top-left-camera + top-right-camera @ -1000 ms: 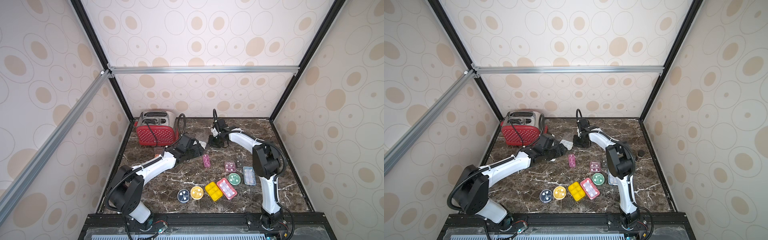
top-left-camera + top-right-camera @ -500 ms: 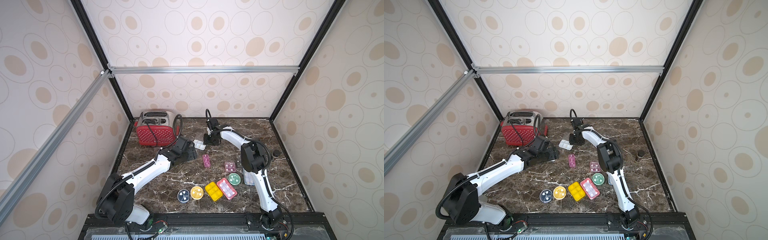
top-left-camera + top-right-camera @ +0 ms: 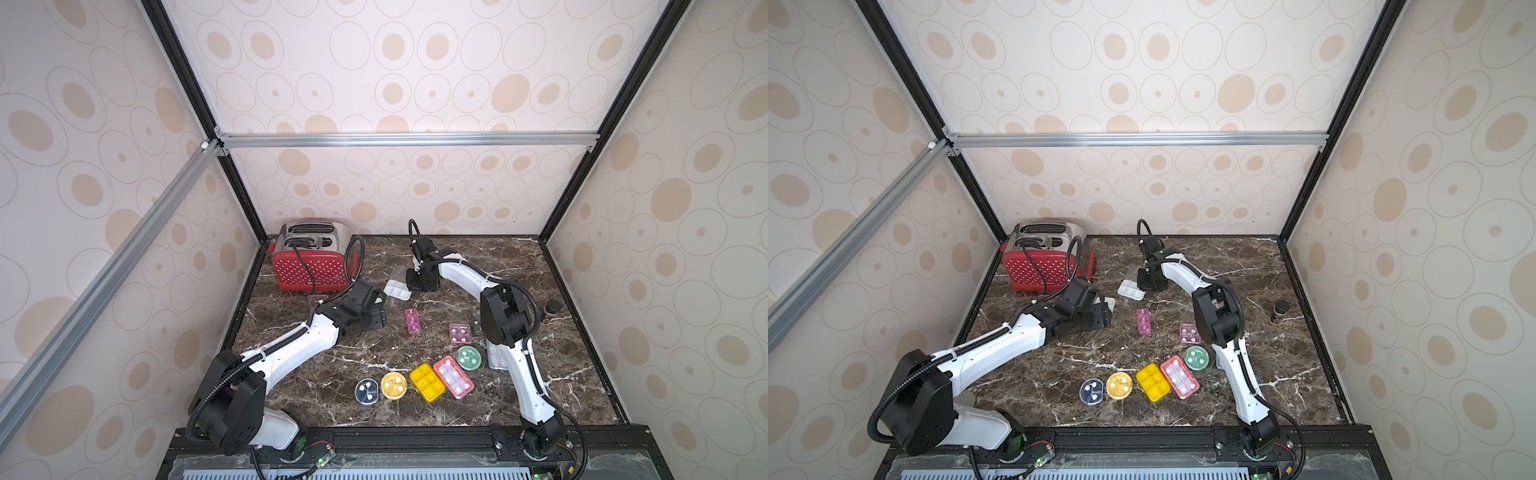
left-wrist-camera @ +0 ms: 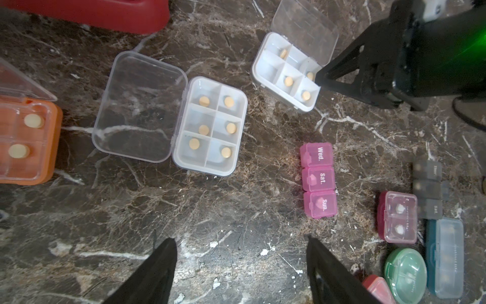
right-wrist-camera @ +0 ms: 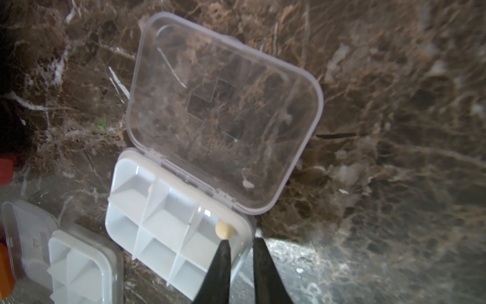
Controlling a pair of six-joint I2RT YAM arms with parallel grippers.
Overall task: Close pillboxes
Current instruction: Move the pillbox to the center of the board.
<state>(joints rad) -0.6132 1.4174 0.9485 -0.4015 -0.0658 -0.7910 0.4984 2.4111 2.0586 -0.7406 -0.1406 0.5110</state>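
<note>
- Marble counter [image 3: 519,266], dark brown with white veins and a gloss; a red dotted toaster [image 3: 311,266] stands at its back left corner.
- Right gripper [image 5: 242,240]: two black tapered fingers. The jaws stand narrow astride one wall of the white box [image 5: 163,218] — one finger over a cell, one outside. Whether they pinch the wall I cannot tell.
- The white box is rectangular and round-cornered, with six cells and round tan pills in some. It lies at the back middle of the counter, its clear hinged lid [image 5: 223,113] swung open.
- Left gripper [image 4: 240,238]: the jaws stand wide with nothing between them, over bare marble.
- The second box [image 4: 210,123], of the same make, lies near the white one on the toaster's side. It has a tan pill in each of its six cells, and its clear lid lies flat on the counter.
- The orange box [image 4: 26,139] is beyond that, in front of the toaster, with its clear lid raised.
- The pink strip [image 4: 318,181], three linked cubes with their lids down, lies mid-counter.
- A loose row lies near the front — blue round box [image 3: 366,391], yellow round box [image 3: 393,385], yellow box [image 3: 428,382], red box [image 3: 453,377], green round box [image 3: 468,358].
</note>
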